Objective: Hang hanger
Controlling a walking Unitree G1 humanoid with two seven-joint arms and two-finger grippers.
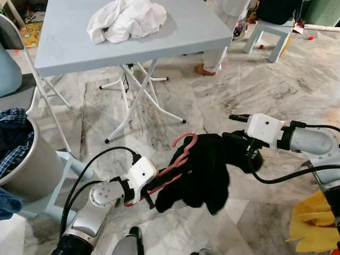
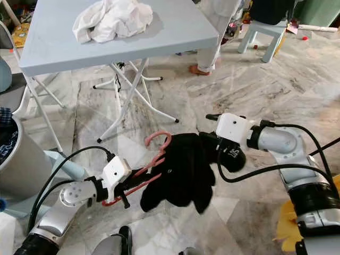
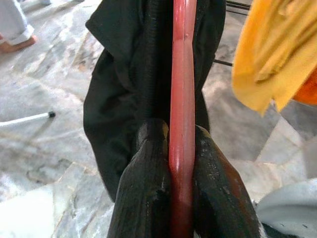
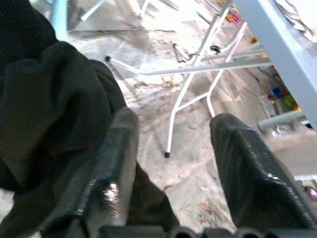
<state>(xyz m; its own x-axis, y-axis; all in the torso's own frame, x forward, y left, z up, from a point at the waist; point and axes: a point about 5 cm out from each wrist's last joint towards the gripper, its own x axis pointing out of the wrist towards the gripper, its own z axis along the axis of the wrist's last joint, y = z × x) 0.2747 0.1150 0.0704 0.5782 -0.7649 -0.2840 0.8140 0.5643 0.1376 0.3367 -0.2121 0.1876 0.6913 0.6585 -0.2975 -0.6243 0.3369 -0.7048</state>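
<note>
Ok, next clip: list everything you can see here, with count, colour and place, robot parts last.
hanger: one, pink-red, held low over the floor between the arms
garment: one, black, draped on the hanger
table: one, pale blue top on white folding legs, ahead
cloth: one, white, crumpled on the table
stool: one, light blue, far right
laundry basket: one, grey, on the left, blue checked clothes inside
yellow cloth: one, lower right edge
person's foot: one, beyond the table
floor: marble tiles
left gripper: shut on the hanger
right gripper: fingers apart, beside the garment
</note>
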